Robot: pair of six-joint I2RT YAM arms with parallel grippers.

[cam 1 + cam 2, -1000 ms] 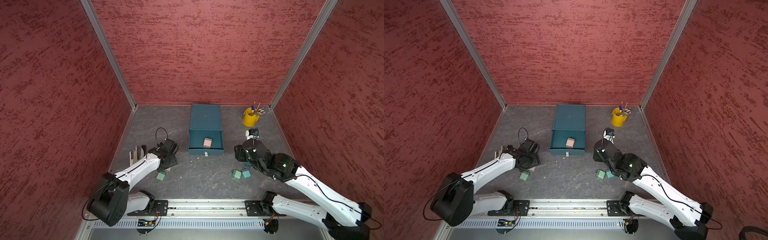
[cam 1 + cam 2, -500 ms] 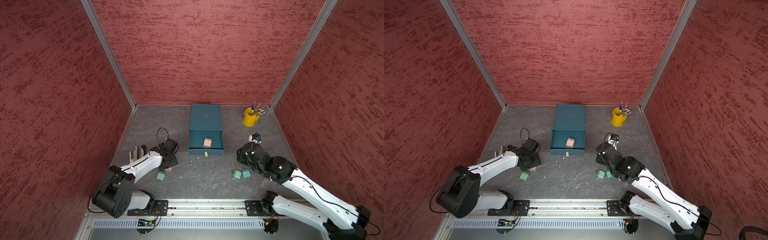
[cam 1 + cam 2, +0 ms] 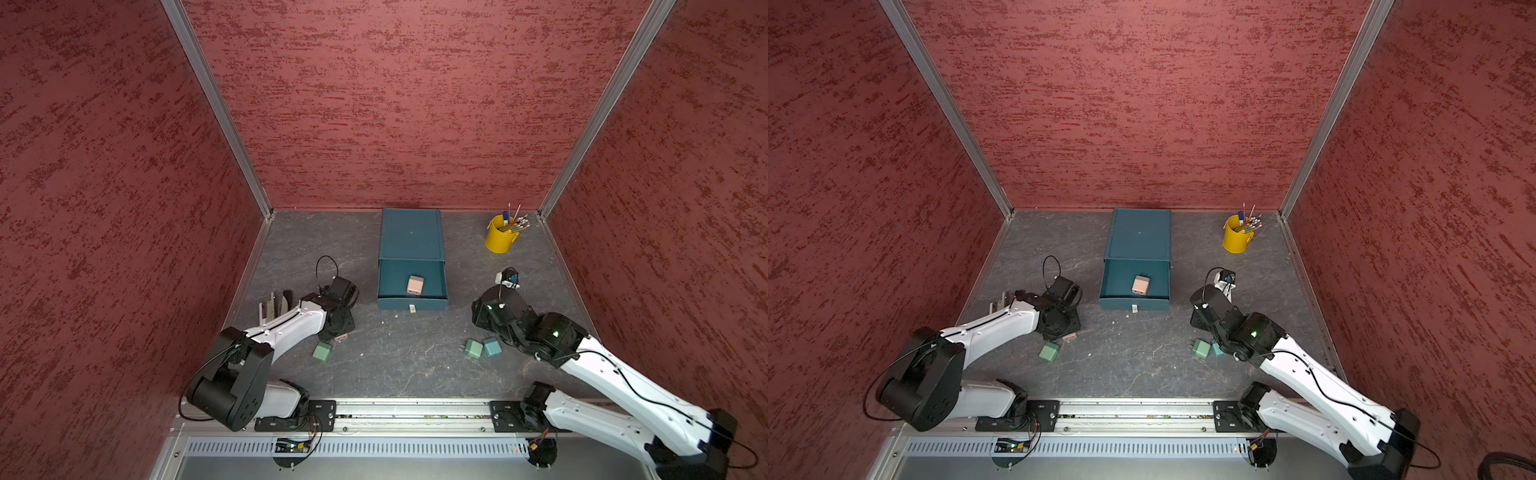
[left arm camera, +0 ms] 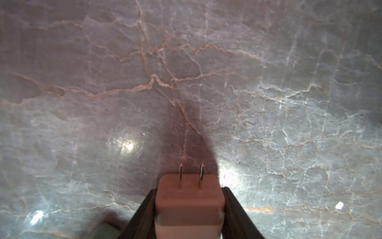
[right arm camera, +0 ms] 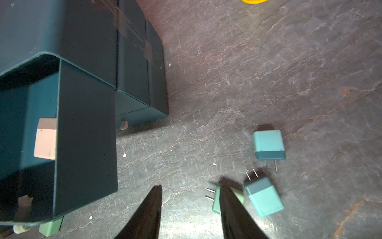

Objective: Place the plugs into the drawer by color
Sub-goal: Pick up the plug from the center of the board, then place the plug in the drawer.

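In the left wrist view my left gripper [image 4: 190,190] is shut on a peach-pink plug [image 4: 189,198], prongs pointing away, low over the floor. The dark teal drawer chest [image 3: 411,237] has its top drawer pulled out, and a second pink plug [image 3: 415,285] lies inside. A sage green plug [image 3: 322,352] lies just in front of the left wrist. My right gripper [image 5: 191,185] is open over bare floor. One finger partly covers another green plug [image 5: 216,198]. Two teal plugs [image 5: 263,196] [image 5: 268,144] lie just beyond it.
A yellow pen bucket [image 3: 500,239] stands at the back right. A small rack of grey blades [image 3: 274,307] sits by the left wall. Red walls close in three sides, and the arms' rail [image 3: 415,413] runs along the front.
The left jaws have closed onto the pink plug. The right wrist has shifted slightly toward the front, over the green and teal plugs, with its jaws a little narrower.
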